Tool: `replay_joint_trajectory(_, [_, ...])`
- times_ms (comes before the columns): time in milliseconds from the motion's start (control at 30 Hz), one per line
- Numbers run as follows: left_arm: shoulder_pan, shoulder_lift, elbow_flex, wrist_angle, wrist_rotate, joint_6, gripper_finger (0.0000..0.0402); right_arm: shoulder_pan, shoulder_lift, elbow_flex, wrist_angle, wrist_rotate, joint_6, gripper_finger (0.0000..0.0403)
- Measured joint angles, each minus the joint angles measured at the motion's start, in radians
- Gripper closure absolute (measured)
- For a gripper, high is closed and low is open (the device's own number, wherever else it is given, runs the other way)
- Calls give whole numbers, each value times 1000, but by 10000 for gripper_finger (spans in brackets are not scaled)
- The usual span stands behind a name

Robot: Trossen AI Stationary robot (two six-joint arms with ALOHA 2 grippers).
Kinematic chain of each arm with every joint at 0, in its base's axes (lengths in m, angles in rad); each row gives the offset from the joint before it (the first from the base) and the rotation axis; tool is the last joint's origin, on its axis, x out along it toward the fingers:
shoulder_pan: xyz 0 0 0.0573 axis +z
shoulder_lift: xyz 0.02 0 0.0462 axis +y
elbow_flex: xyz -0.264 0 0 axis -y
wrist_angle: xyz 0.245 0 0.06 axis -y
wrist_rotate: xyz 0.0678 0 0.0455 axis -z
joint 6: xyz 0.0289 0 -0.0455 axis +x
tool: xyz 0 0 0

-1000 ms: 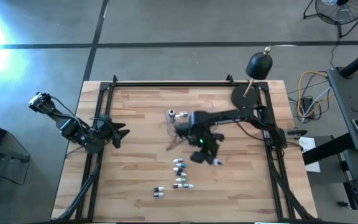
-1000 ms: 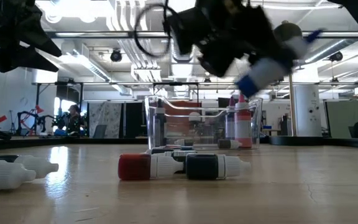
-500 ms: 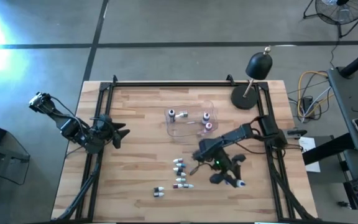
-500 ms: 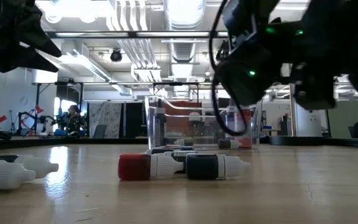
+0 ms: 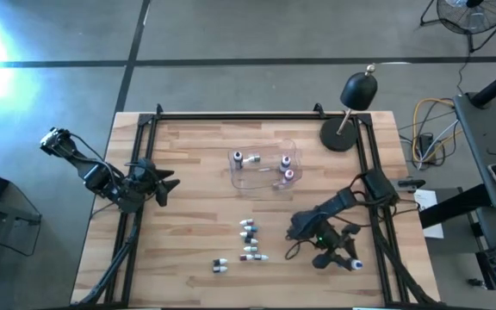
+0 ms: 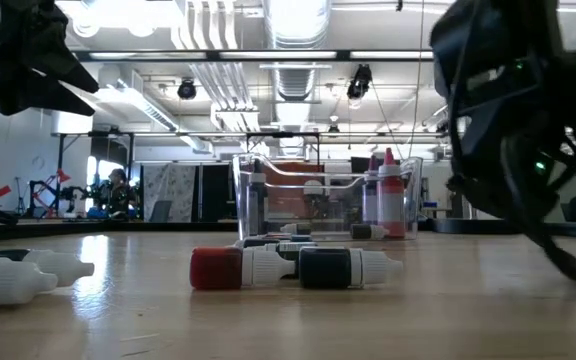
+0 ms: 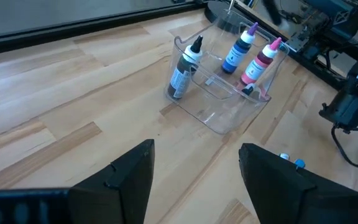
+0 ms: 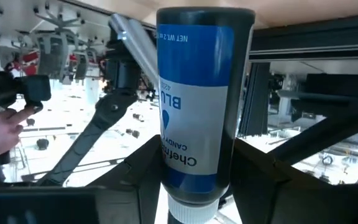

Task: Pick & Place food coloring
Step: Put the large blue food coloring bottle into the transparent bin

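My right gripper is low over the table's near right part, shut on a blue food coloring bottle, whose blue cap points up. A clear plastic tub at the middle holds a dark bottle, a blue one and a pink one, all upright. Several loose bottles lie on their sides nearer the front. My left gripper waits open at the table's left edge. My right gripper pinches the blue bottle by its labelled body between its two fingers, which lie across the bottle. In the high view the bottle stands close to upright. Whether it touches the table, I cannot tell.
A black dome lamp on a round base stands at the far right corner. Black frame rails run along the table's sides. Bare wood lies between the loose bottles and my right gripper. A red bottle and a dark one lie end to end.
My right gripper has carried the blue bottle from beside the tub toward the table's near right corner, sinking and turning as it went. The tub, earlier partly covered by that arm, now shows whole.
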Motion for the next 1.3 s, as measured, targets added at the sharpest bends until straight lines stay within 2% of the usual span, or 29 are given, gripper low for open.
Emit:
replay_joint_trajectory(500, [0, 0, 0, 0, 16, -12, 193, 20, 0, -114, 200, -9, 58, 238])
replay_joint_trajectory(1067, [0, 0, 0, 2, 15, -28, 193, 20, 0, -122, 199, -10, 70, 195])
replay_joint_trajectory(1167, [0, 0, 0, 4, 15, -29, 193, 22, -1, -111, 198, 27, 64, 186])
replay_joint_trajectory(1300, [0, 0, 0, 4, 15, -30, 193, 23, -17, -72, 200, 170, 61, 173])
